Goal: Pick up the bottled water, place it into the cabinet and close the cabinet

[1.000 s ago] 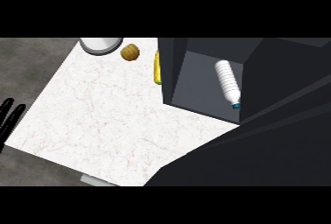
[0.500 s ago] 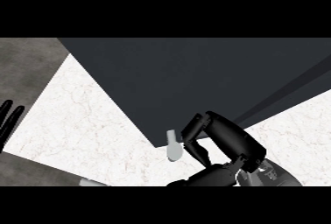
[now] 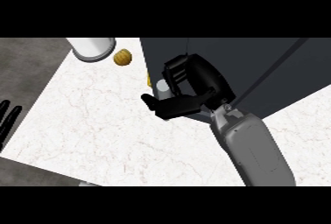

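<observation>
The dark grey cabinet [image 3: 258,70] fills the upper right, and its door faces me and covers the inside. The bottled water is hidden from view. My right hand [image 3: 194,94] lies against the door's left edge with its fingers curled and its thumb stretched left. The door's pale handle [image 3: 163,91] peeks out between thumb and fingers; I cannot tell whether the hand holds it. At the left edge, my left hand [image 3: 8,122] rests with its fingers straight and up.
A white round vessel [image 3: 93,46] stands at the counter's far edge, with a brown-yellow round item [image 3: 122,57] beside it. A yellow sliver [image 3: 149,80] shows by the cabinet's left side. The white marble counter [image 3: 97,127] spreads left of the right forearm.
A second ago the cabinet stood open with the bottle lying inside. The door has since swung across it, and my right hand has moved up along the door's edge.
</observation>
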{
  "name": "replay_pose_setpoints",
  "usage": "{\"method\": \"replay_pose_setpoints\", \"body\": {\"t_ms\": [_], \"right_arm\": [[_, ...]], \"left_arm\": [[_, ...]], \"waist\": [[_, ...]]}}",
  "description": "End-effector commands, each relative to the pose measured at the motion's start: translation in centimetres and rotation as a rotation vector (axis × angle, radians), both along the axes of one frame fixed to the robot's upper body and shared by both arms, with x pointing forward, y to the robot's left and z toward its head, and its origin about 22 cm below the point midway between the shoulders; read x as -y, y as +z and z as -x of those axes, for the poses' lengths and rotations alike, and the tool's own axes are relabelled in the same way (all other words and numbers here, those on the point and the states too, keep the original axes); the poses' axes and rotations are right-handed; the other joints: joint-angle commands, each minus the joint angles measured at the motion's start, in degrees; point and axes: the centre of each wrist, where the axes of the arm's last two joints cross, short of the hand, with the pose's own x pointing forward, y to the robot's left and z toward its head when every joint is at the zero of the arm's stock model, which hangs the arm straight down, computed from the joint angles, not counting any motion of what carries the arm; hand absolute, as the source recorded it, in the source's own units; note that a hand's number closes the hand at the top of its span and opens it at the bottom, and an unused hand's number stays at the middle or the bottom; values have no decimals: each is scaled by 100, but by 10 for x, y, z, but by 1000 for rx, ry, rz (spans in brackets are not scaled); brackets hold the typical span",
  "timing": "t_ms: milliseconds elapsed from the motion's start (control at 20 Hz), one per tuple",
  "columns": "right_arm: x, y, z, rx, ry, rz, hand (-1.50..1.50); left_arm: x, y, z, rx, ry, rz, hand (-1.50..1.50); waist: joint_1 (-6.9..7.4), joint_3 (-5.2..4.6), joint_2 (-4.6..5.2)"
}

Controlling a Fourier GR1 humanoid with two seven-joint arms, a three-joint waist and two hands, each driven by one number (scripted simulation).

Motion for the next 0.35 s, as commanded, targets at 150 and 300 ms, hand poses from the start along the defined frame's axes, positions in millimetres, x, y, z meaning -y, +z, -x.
{"method": "replay_pose_setpoints", "body": {"t_ms": [150,300], "right_arm": [[-9,27,-43,-50,-163,-135,-150],[-22,29,-45,-65,-166,-134,-150]], "left_arm": [[-4,-3,2,-6,21,-6,-150],[-1,-7,6,-10,13,17,-150]], "waist": [[-141,15,7],[-53,9,-2]]}}
